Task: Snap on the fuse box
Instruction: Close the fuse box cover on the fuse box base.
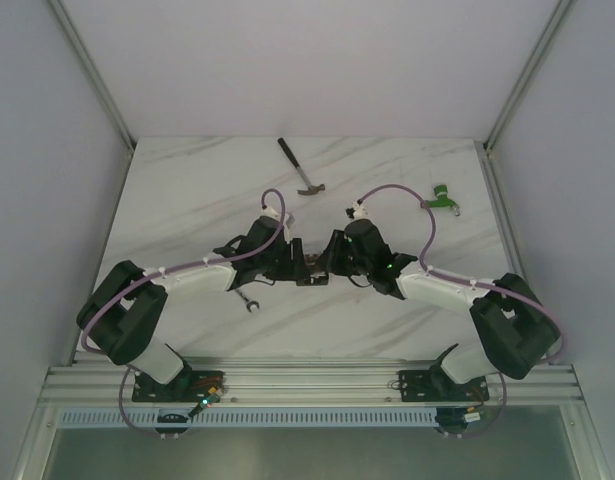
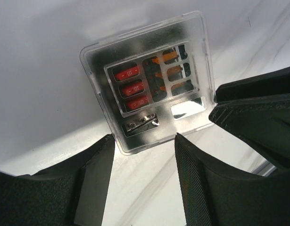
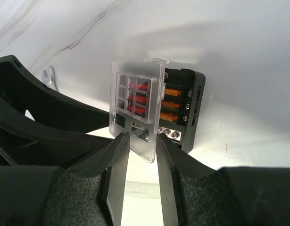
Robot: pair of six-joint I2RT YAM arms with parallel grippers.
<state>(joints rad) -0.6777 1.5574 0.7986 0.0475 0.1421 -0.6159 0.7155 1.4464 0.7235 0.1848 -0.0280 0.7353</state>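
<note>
Bright, even light; blurred foregrounds

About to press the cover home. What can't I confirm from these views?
Right wrist: the cover blocks the left half of the fuse box. It is unclear whether the right claw pinches the cover, or whether the cover touches the box.
Left wrist: the cover hides the box's walls and clips, and the left claw grip is unclear.
Top view: box and cover sit between the claws, too small to judge alignment.
</note>
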